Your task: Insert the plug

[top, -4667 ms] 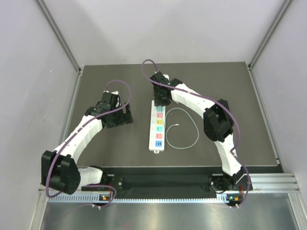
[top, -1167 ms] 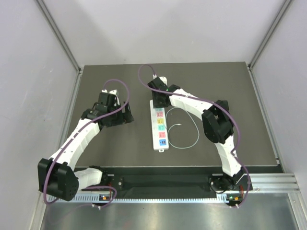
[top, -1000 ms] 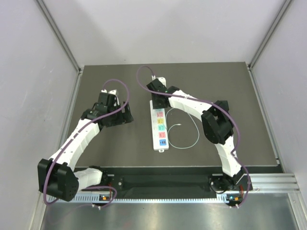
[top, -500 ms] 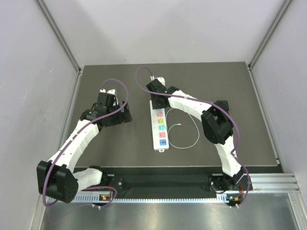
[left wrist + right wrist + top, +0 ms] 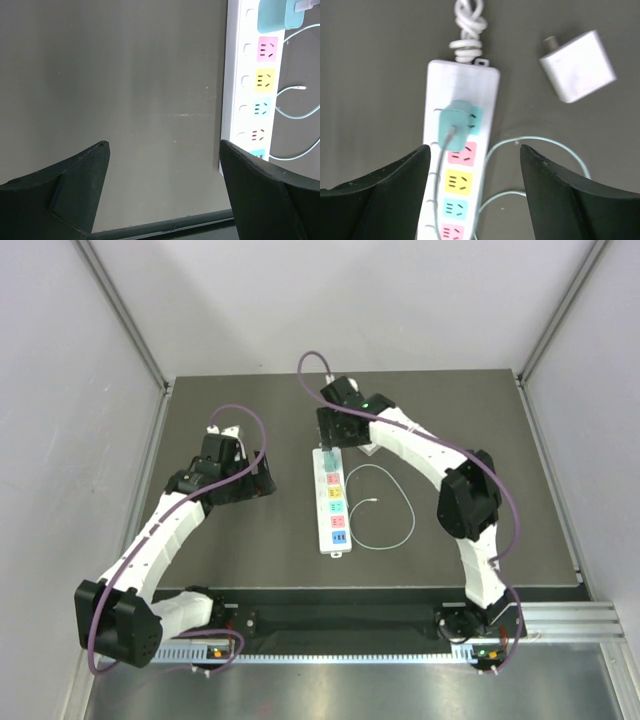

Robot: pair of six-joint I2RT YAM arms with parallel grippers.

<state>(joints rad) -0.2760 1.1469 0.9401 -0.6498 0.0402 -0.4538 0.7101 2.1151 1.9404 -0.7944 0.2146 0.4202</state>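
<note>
The teal plug [image 5: 454, 124] sits upright in the topmost socket of the white power strip [image 5: 465, 80], and its thin white cable [image 5: 540, 138] loops on the mat to the right. My right gripper [image 5: 474, 150] hovers above the plug, open, its fingers apart on either side and touching nothing. From above, the plug [image 5: 328, 462] shows at the strip's far end, just below the right gripper [image 5: 338, 438]. My left gripper [image 5: 163, 145] is open and empty over bare mat, left of the strip [image 5: 230, 100]. The left wrist view catches the plug [image 5: 277, 12] at its top right.
A small white square block [image 5: 577, 65] lies on the mat right of the strip's far end. The strip's own white cord is bundled just beyond that end [image 5: 468, 30]. Grey walls stand on three sides of the dark mat [image 5: 200, 540].
My right gripper has opened and let go of the plug, then drawn up and back from it. The plug stays in the top socket. The left arm has barely moved.
</note>
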